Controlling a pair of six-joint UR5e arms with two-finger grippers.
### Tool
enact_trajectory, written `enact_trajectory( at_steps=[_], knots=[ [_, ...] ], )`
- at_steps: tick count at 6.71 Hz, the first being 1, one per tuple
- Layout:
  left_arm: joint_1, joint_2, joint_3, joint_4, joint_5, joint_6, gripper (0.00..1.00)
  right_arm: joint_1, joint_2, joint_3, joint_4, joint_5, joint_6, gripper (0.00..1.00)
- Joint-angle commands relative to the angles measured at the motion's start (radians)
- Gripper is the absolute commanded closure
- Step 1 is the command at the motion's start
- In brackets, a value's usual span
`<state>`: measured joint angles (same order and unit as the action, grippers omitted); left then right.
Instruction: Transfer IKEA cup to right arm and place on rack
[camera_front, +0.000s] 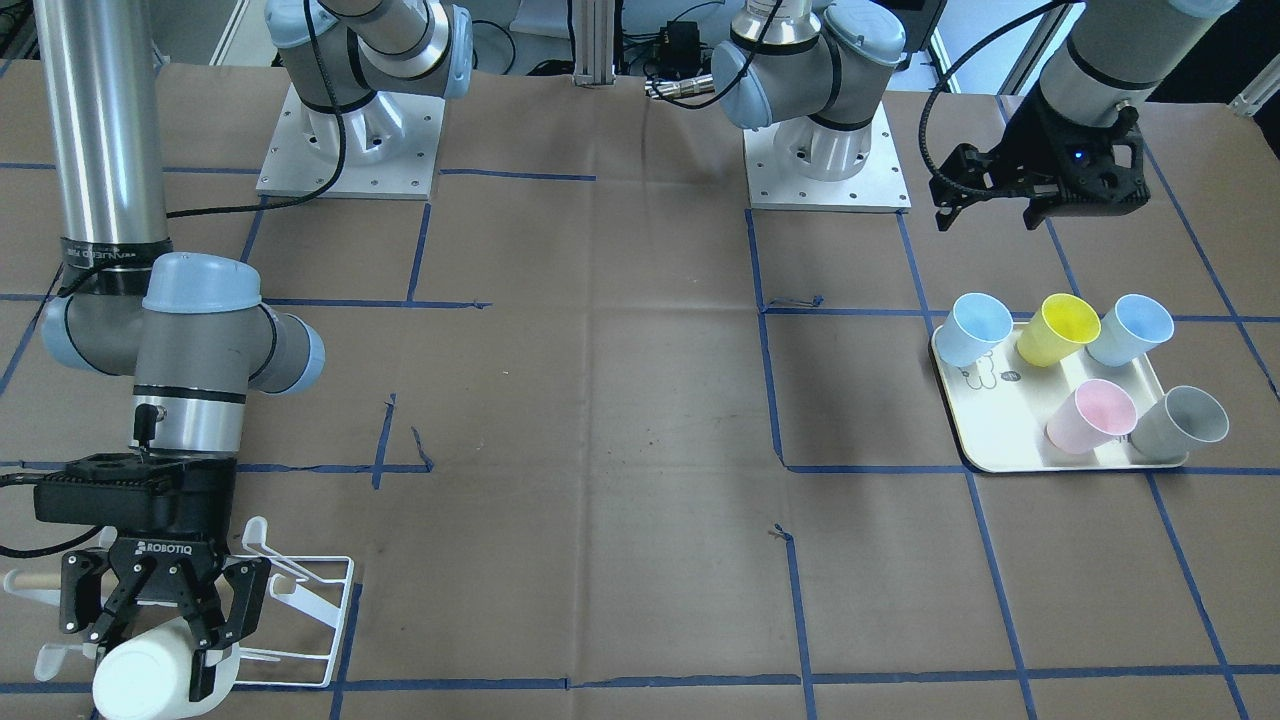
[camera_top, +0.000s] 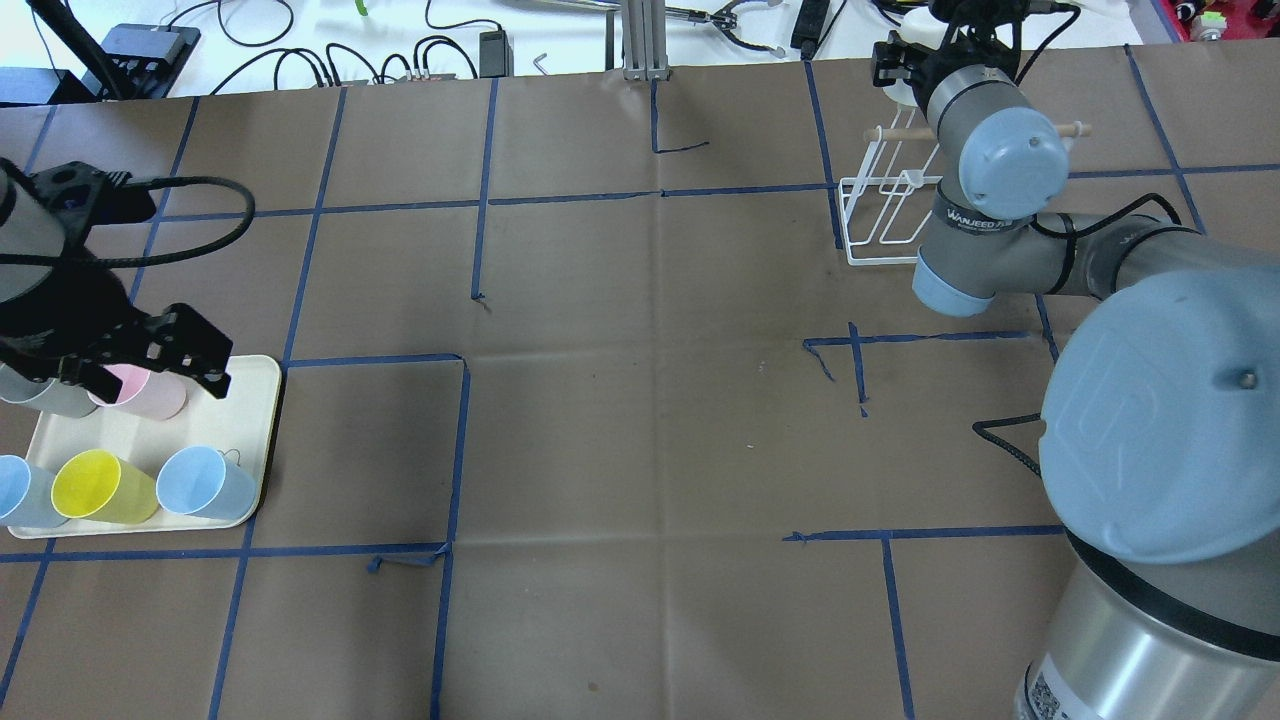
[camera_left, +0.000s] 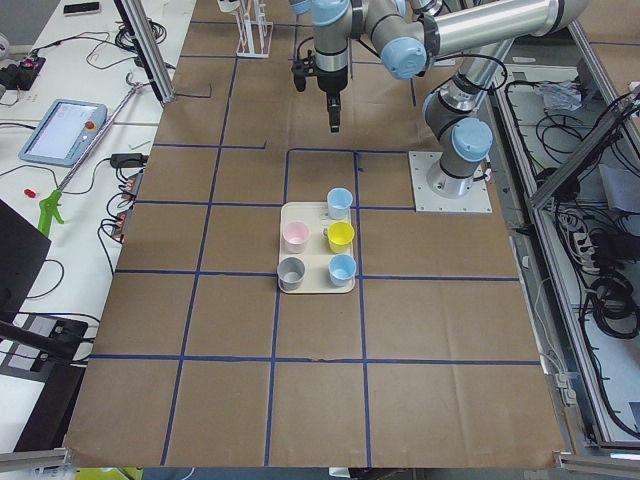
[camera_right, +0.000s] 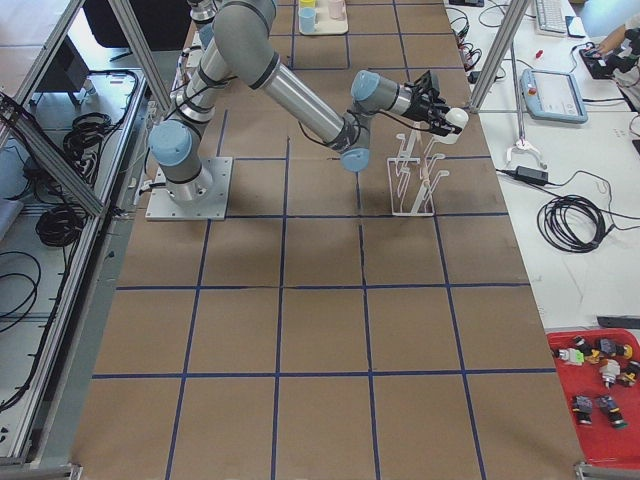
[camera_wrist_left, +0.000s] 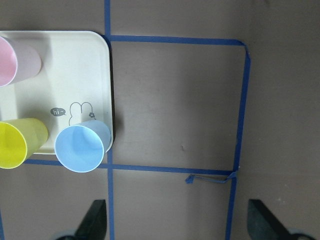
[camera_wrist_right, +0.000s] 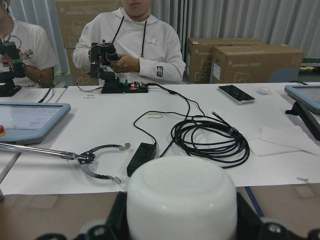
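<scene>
My right gripper is shut on a white IKEA cup, held on its side with its base pointing away from the wrist. The cup's base fills the bottom of the right wrist view. The cup is held over the outer end of the white wire rack, just above its prongs in the exterior right view; I cannot tell if it touches one. My left gripper is open and empty above the table beside the cream tray. Its fingertips show wide apart.
The tray holds several cups: two light blue, a yellow, a pink and a grey one. The rack's wooden dowel sticks out past the right arm. Operators, cables and tools sit beyond the table's far edge.
</scene>
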<state>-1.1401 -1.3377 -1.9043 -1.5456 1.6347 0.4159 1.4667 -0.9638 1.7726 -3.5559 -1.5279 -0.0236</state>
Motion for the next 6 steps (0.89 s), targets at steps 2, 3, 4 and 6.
enact_trajectory(
  at_steps=[2, 3, 4, 6],
  knots=[
    [0.171, 0.028, -0.123, 0.109, -0.009, 0.185, 0.01, 0.001, -0.013, 0.053, 0.002, 0.0, 0.001, 0.85],
    [0.171, 0.015, -0.172, 0.163, -0.018, 0.187, 0.01, 0.001, -0.013, 0.042, 0.008, 0.0, -0.002, 0.01],
    [0.171, 0.0, -0.215, 0.232, -0.053, 0.187, 0.01, 0.001, -0.012, 0.042, 0.011, -0.001, -0.001, 0.0],
    [0.161, -0.024, -0.291, 0.347, -0.076, 0.189, 0.01, 0.001, -0.013, 0.042, 0.009, 0.0, -0.001, 0.0]
  ],
)
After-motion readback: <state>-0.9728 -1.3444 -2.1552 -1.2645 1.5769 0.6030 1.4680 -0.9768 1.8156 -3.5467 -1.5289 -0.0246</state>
